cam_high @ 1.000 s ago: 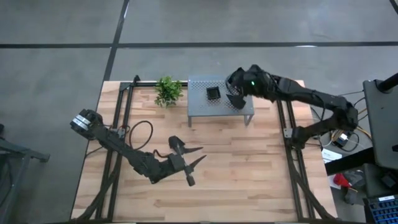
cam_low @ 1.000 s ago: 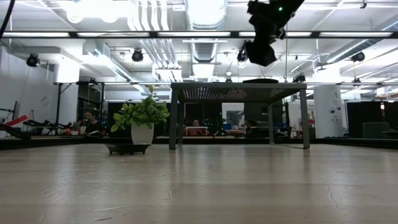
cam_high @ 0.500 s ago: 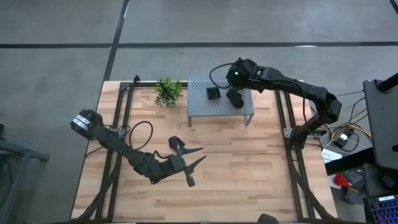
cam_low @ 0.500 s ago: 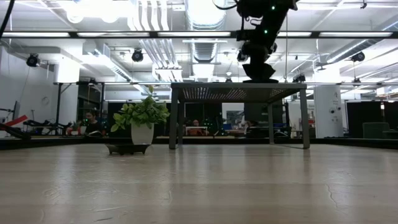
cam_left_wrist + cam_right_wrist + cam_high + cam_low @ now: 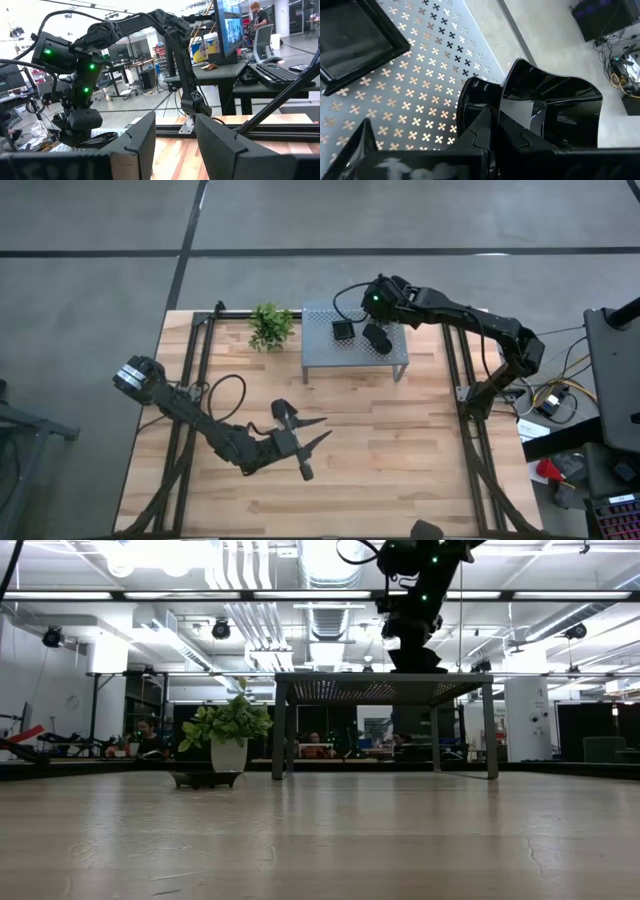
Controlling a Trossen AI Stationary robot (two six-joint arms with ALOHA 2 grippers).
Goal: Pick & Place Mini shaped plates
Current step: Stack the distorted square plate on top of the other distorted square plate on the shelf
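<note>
My right gripper (image 5: 378,330) reaches over the grey perforated shelf (image 5: 320,355) and is shut on a deep black dish with a wavy rim (image 5: 555,110). In the low view the dish (image 5: 415,665) is down at the shelf top (image 5: 385,688). A flat square black plate (image 5: 343,330) lies flat on the shelf just left of it and also shows in the right wrist view (image 5: 350,40). My left gripper (image 5: 305,435) is open and empty, high over the table's near middle. My right gripper pinches the wavy dish's near rim (image 5: 492,97) between its two fingers, which come from above and point down. The dish stands upright with its base at the shelf top. I cannot tell whether it rests there or hangs just above.
A small green plant (image 5: 270,325) in a white pot stands on the table left of the shelf. Black frame rails (image 5: 195,370) run along the table's left and right sides. Bare wood lies between the shelf and the near edge.
My right gripper has come down from well above the shelf's right part to the shelf top, carrying the wavy dish with it and shifting a little toward the table's far side. Over the last half second it has barely moved.
</note>
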